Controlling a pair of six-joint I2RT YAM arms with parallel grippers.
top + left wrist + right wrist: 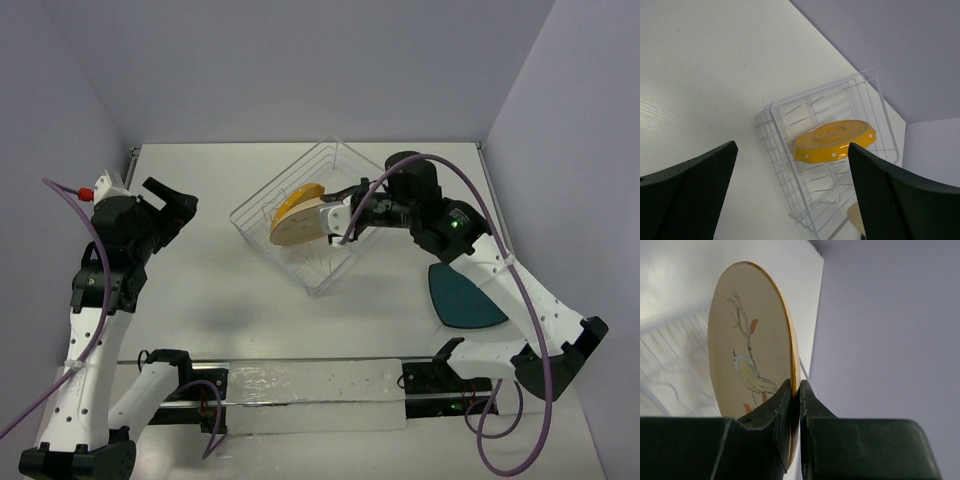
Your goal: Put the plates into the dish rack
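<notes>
The dish rack (272,253) is a silver-white wire basket set cornerwise at mid-table. An orange-yellow scalloped plate (297,198) stands on edge among its prongs, and it shows with pale dots in the left wrist view (832,142). My right gripper (335,222) is shut on the rim of a beige plate (298,230) and holds it upright over the rack beside the yellow one. The right wrist view shows that plate's bird drawing (747,340) above the jaws of my right gripper (795,386). A dark teal plate (465,295) lies flat on the table at right. My left gripper (170,205) hangs open left of the rack.
White walls close the table at the back and both sides. A rail with both arm bases runs along the near edge (310,385). A purple cable loops over the right arm (480,210). In the left wrist view the rack's rim (780,131) lies between the spread fingers.
</notes>
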